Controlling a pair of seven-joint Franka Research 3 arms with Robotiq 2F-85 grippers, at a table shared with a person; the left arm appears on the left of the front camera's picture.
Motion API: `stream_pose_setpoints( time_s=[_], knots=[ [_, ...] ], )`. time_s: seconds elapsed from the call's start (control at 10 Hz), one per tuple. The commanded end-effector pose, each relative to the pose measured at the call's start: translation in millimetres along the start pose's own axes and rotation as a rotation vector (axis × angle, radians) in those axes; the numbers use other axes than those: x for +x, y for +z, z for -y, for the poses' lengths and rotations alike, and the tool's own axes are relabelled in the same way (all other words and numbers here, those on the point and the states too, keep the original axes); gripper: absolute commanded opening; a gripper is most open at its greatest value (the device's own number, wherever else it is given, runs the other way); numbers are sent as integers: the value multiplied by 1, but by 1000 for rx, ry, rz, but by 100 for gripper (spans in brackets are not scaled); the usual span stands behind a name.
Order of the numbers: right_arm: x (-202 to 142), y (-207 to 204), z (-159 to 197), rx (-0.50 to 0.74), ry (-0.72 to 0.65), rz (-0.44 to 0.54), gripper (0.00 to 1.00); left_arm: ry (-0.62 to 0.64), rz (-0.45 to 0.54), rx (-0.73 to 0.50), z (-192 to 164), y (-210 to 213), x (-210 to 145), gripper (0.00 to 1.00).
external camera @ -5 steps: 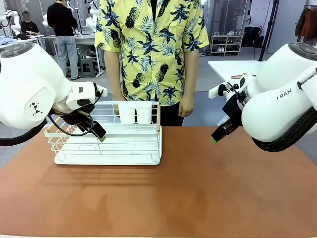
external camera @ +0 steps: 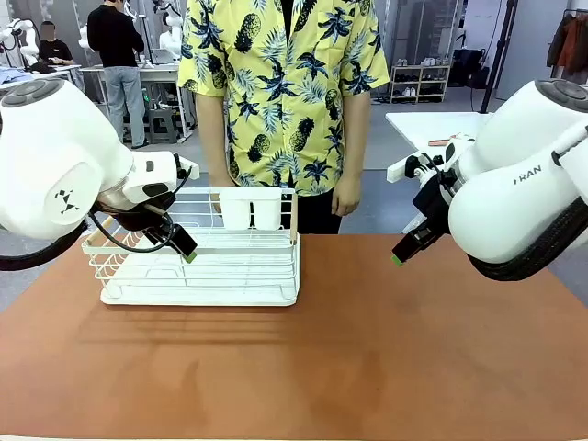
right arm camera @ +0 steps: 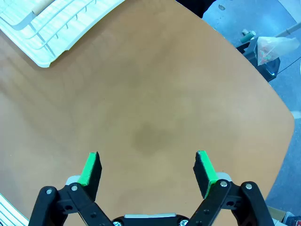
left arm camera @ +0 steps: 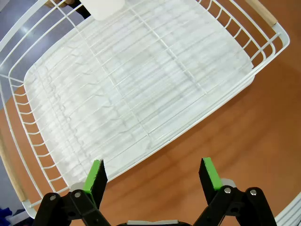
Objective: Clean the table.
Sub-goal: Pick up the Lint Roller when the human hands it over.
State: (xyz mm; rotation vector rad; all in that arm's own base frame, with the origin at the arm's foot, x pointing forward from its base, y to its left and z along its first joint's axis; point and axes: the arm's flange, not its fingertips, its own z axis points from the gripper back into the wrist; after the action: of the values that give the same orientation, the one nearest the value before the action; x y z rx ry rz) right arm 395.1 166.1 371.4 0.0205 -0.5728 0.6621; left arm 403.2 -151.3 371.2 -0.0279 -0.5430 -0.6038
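A: Findings?
B: Left end effector [left arm camera: 153, 172] stood spread apart over the white wire rack [external camera: 230, 276]; right end effector [right arm camera: 148, 167] likewise apart, above bare counter [external camera: 367, 349].
A: Counter's position?
B: Beneath both, carrying the rack.

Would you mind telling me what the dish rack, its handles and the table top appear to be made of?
The dish rack is thin white rods, probably coated metal wire, over a smooth white tray, likely plastic. Its handles are pale tan rounded bars, apparently wood. The table has a matte reddish-brown top with no grain, possibly laminate; the look leaves it open.
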Motion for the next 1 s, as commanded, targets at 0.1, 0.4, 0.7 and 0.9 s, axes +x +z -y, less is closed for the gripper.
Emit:
stream_pose_setpoints(
  time_s=[0.1, 0.4, 0.7, 0.9],
  knots=[
    [0, 0, 0, 1, -1, 0, 100, 1, 2, 1, 0, 0, 0, 100],
    [0, 0, 0, 1, -1, 0, 100, 1, 2, 1, 0, 0, 0, 100],
    [0, 0, 0, 0, 0, 0, 100, 0, 0, 0, 0, 0, 0, 100],
    [17, 27, 23, 58, -34, 78, 100, -32, -9, -29, -16, 22, 14, 100]
  ],
)
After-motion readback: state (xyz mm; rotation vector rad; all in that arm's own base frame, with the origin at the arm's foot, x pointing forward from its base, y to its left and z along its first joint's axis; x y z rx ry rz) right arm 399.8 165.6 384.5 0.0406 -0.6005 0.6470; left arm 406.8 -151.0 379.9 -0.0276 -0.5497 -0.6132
